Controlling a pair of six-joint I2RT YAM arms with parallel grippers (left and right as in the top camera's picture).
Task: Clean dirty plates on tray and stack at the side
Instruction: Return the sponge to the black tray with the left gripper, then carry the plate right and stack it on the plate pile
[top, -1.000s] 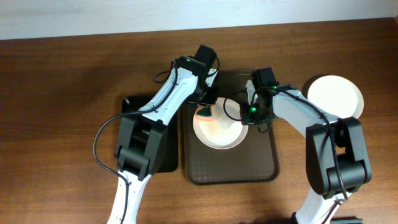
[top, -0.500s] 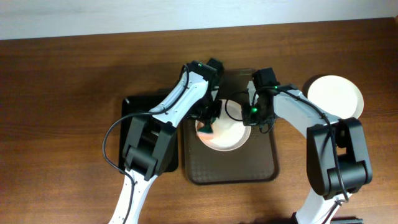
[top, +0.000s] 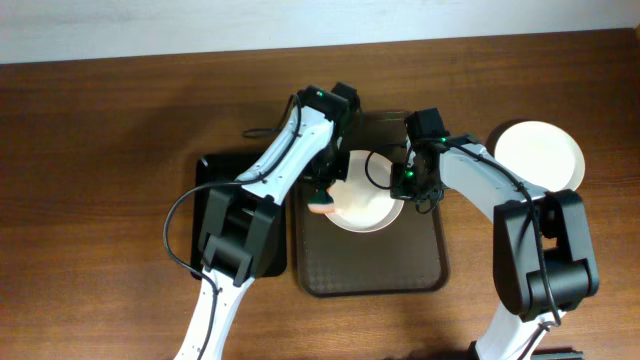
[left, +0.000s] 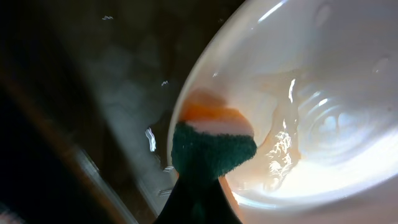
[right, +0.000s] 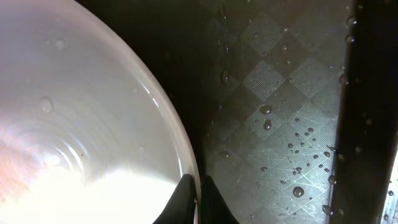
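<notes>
A white plate (top: 365, 205) lies in the upper half of the dark brown tray (top: 370, 265), near the middle of the overhead view. Its inside is wet and glossy, with a faint orange tint toward its left side.

The left gripper (top: 322, 203) is pressed together on a sponge (left: 214, 146), green with an orange and white face. The sponge sits against the plate's left rim. The right gripper (top: 404, 188) pinches the plate's right rim, one finger inside the rim and one outside, as the right wrist view shows at its bottom edge (right: 194, 196).

The tray floor has a checkered pattern and carries scattered water drops (right: 267, 109).

A second plate (top: 540, 155), white and clean-looking, rests on the table at the upper right, well apart from the tray. A black tray (top: 208, 172) lies just left of the brown one, largely under the left arm.

The table (top: 100, 150) is dark brown wood with visible grain. A pale wall (top: 150, 25) runs along the top edge of the overhead view.
</notes>
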